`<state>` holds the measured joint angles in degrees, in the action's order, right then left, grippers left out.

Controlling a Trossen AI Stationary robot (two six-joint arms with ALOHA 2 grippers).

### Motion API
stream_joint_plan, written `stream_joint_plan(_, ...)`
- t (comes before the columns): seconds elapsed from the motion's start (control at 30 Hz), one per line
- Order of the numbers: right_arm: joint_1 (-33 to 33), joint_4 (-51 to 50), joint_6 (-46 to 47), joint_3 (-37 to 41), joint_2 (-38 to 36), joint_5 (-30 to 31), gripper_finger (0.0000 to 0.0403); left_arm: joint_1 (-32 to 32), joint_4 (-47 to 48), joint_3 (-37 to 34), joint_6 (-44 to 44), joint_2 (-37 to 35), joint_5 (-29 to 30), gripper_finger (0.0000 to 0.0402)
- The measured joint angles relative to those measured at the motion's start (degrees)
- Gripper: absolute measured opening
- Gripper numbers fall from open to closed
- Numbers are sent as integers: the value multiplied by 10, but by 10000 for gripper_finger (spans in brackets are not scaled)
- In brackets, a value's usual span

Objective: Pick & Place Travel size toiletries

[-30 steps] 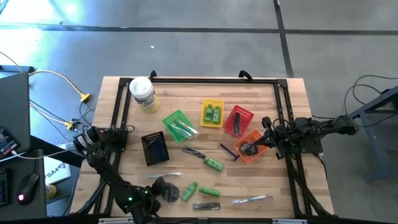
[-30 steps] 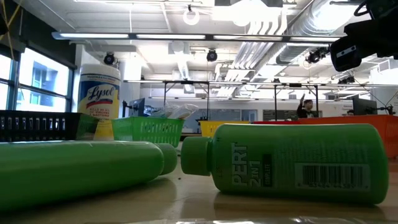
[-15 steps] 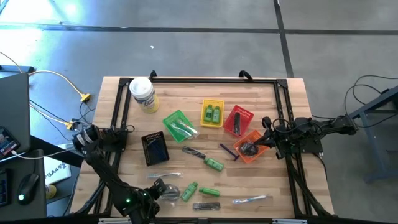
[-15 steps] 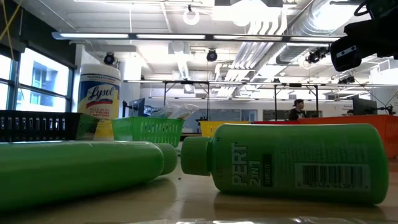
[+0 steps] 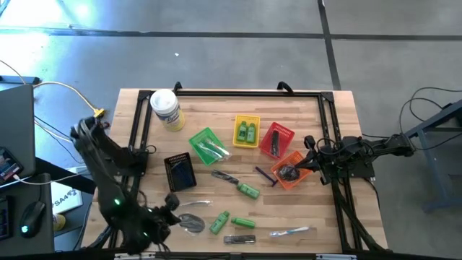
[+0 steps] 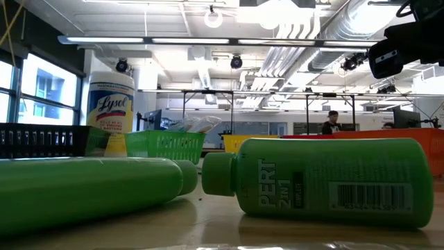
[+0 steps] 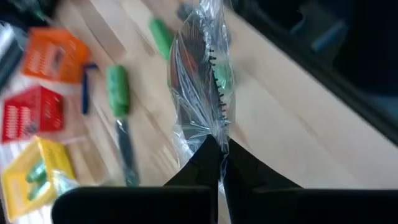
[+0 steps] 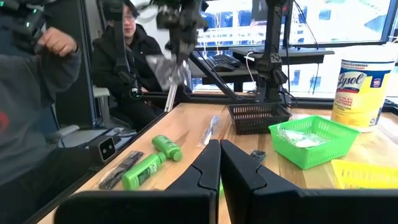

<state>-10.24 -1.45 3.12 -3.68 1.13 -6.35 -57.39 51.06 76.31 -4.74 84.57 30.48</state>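
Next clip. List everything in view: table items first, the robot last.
wipes jar: one, yellowish with a white lid, far left corner
baskets: five; black, green, yellow, red, orange; mid-table
green bottles: five; two in the yellow basket, three loose
dark sticks: three; middle, front edge, red basket
razor: one, purple, beside the orange basket
dark disc: one, in the orange basket
wrapped pieces: two loose; more in the green basket
people: two, beyond the table
left claw: shut on wrapped comb, front left
right claw: shut, empty, by the orange basket
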Motion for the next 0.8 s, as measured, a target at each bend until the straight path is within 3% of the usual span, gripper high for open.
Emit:
stream_joint_plan(0.13, 0, 0, -3, 0, 0, 0, 3, 0, -13, -7, 16, -71, 0, 1)
stream_joint_plan(0.23, 0, 0, -6, 0, 0, 0, 3, 10, -55, -51, 24, -140, -18, 1)
stream_joint_plan(0.4, 0, 1, -15, 0, 0, 0, 3, 63, -149, -181, 34, -274, -31, 0)
stream_joint_plan(0.57, 0, 10, -15, 0, 0, -16, 3, 120, -311, -334, 58, -402, -49, 0)
stream_joint_plan(0.8, 0, 11, -15, 0, 0, -14, 3, 184, -503, -489, 79, -505, -55, 0)
